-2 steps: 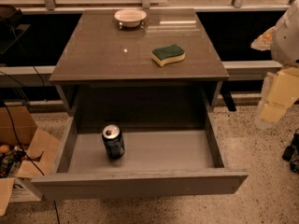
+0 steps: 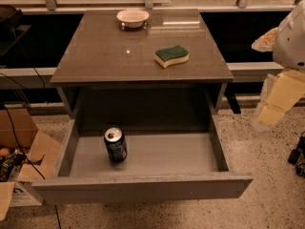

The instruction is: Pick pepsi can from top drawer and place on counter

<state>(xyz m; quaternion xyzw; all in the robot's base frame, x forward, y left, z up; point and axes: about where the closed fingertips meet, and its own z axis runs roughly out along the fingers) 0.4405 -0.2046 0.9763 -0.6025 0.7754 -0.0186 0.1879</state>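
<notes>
The pepsi can [image 2: 115,145], dark blue with a silver top, stands upright in the left part of the open top drawer [image 2: 143,187]. The drawer is pulled far out below the counter [image 2: 114,56], a glossy grey-brown top. My gripper [image 2: 279,99], pale yellow under a white arm, hangs at the right edge of the view. It is to the right of the cabinet, at about the counter's height, and well away from the can. It holds nothing that I can see.
A green and yellow sponge [image 2: 171,56] lies on the right side of the counter. A small white bowl [image 2: 133,17] stands at its back edge. An open cardboard box [image 2: 19,151] with items sits on the floor to the left of the drawer. Cables run along the left.
</notes>
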